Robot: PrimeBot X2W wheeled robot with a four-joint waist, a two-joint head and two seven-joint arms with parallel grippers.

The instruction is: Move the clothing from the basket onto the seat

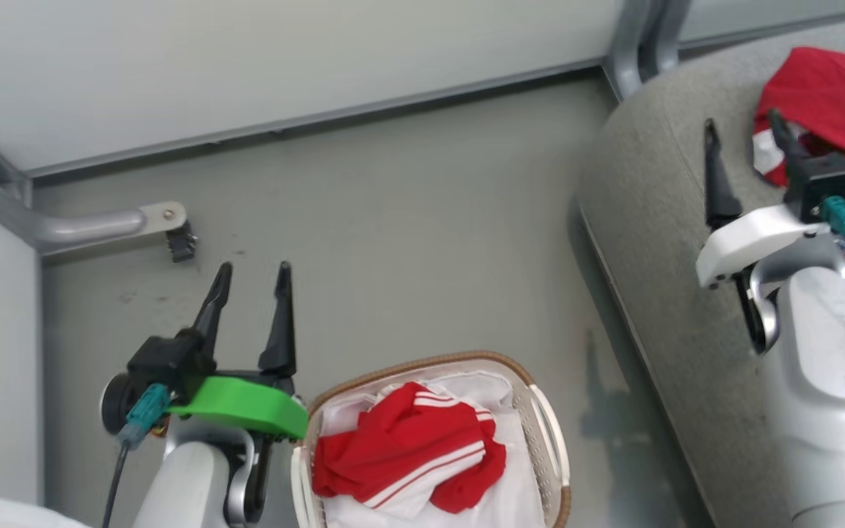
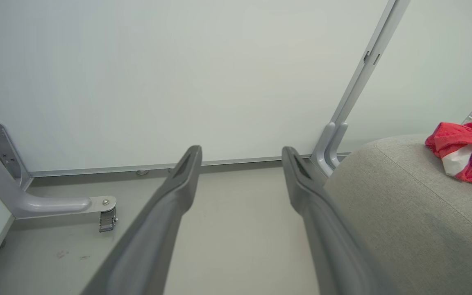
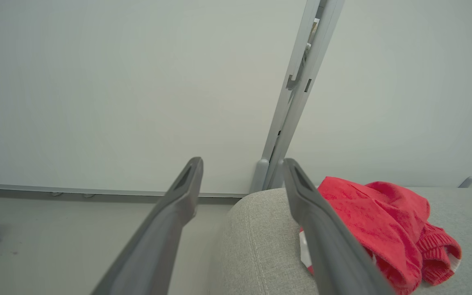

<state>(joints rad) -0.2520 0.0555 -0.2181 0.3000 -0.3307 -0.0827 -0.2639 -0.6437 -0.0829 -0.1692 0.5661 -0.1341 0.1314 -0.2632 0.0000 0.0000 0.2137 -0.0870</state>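
**Head view: one red piece on the seat, one waiting in the basket**

Head view catches both tools spread wide and holding nothing. The right tool (image 1: 741, 121) hangs over the rounded corner of the grey seat (image 1: 657, 220). A crumpled red garment (image 1: 826, 95) lies by its right finger, though whether finger and cloth touch cannot be told. That placing reads as a drop-off done, with the jaws parted so the fabric lies free on the cushion.

The left tool (image 1: 255, 268) hovers above bare floor (image 1: 393, 220), fingers wide, with the basket (image 1: 540, 396) just behind it and to its right. Inside, on the white lining (image 1: 518, 499), the second red piece (image 1: 408, 447), striped in white, sits bunched in a loose heap.

Wide jaws suit so soft a bundle. The left tool appears parked clear of the brown rim, leaving the way down into the basket open. On this showing the job stands about half done, and the basket's piece looks next to be lifted.
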